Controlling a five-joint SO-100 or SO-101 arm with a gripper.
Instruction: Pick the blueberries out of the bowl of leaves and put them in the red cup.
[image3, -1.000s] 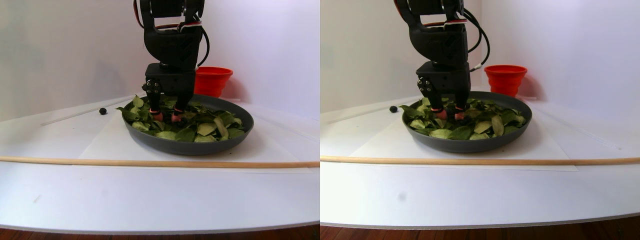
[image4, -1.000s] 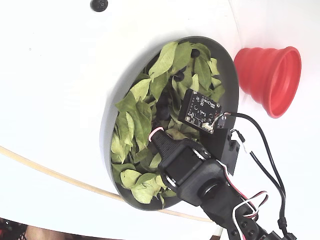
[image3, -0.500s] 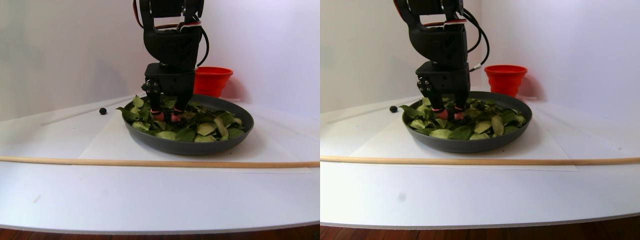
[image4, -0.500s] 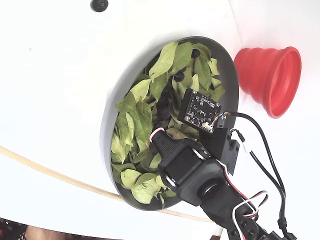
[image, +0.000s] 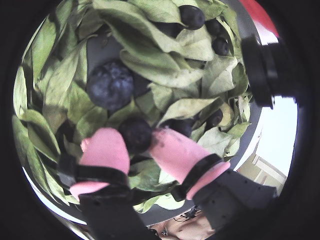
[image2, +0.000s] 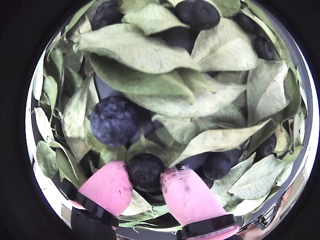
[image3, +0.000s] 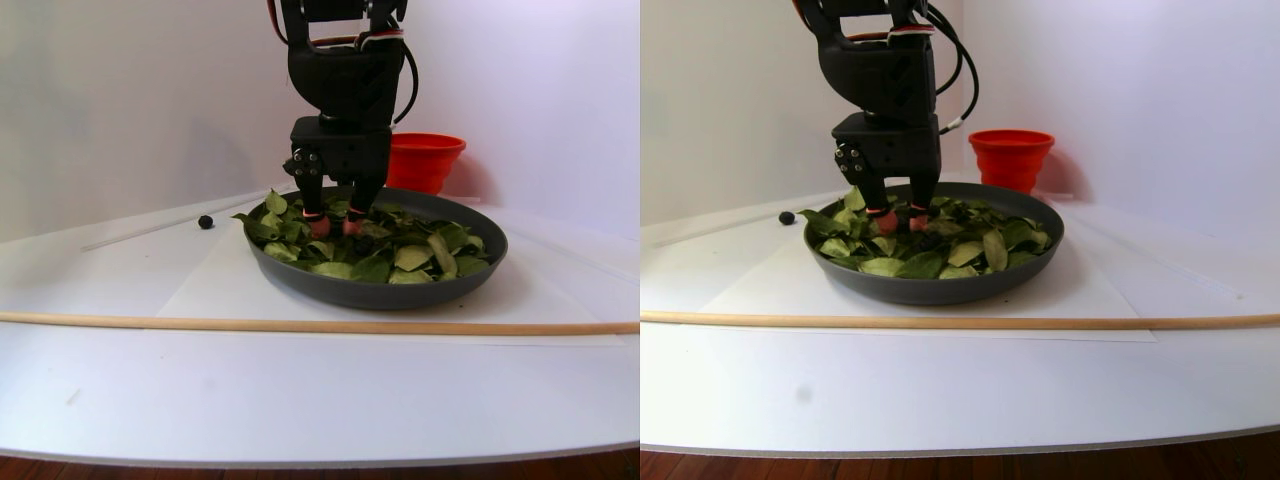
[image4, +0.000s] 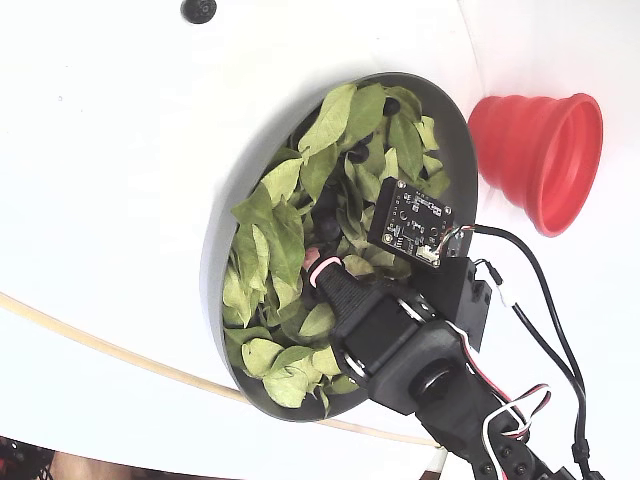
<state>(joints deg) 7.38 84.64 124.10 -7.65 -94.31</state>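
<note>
My gripper (image2: 145, 182) is shut on one of the blueberries (image2: 146, 171), pinched between its pink fingertips just above the leaves in the bowl of leaves (image3: 380, 290). The other wrist view shows the same gripper (image: 136, 145) and held berry (image: 135, 134). A larger blueberry (image2: 114, 120) lies just beyond it, and several more sit among the leaves further off. In the stereo pair view the gripper (image3: 333, 225) stands over the bowl's left part. The red cup (image3: 425, 160) stands behind the bowl. From above, the cup (image4: 540, 150) lies right of the bowl (image4: 215, 260).
One loose blueberry (image3: 205, 221) lies on the white table left of the bowl; it shows as a dark berry (image4: 197, 10) at the top edge of the fixed view. A thin wooden stick (image3: 300, 325) runs across the table in front of the bowl.
The arm has risen a little out of the leaves with the berry between its fingertips. Bowl, cup and loose berry have not moved.
</note>
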